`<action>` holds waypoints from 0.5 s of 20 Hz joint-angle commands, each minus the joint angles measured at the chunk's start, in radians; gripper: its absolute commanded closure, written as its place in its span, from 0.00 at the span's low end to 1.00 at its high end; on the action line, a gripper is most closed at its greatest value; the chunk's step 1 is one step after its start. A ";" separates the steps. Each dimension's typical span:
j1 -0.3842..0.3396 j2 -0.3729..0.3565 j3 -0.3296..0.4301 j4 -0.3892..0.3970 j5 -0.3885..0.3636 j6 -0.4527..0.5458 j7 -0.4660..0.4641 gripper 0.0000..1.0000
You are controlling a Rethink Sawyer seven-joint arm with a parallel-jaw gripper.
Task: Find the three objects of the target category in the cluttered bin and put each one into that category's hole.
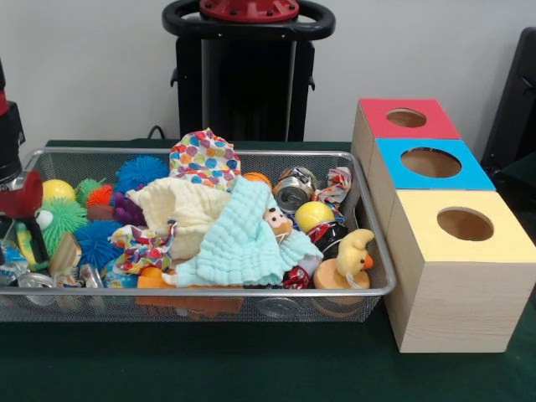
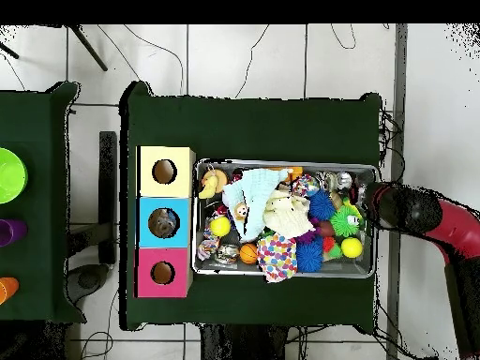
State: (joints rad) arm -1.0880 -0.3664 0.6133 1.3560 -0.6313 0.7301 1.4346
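The wire mesh bin is full of toys and cloths. The blue-topped box with its round hole stands between a red-topped and a yellow-topped box. My gripper is down in the bin's end farthest from the boxes, among the clutter. A wrinkly see-through piece with light blue parts lies just beside it at the bin's front corner; I cannot tell whether the gripper touches it. No other such piece shows clearly. Something pale shows inside the blue hole in the overhead view.
A mint cloth, a cream cloth and a spotted cloth cover the bin's middle. Fuzzy spiky balls, crushed cans, a yellow duck and yellow balls lie around. The red-topped box and yellow-topped box flank the blue one.
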 commanded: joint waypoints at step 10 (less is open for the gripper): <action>-0.039 0.090 0.035 -0.055 -0.134 0.011 -0.405 0.00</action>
State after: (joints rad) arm -1.1033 -0.3572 0.6338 1.3547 -0.6327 0.7306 1.4237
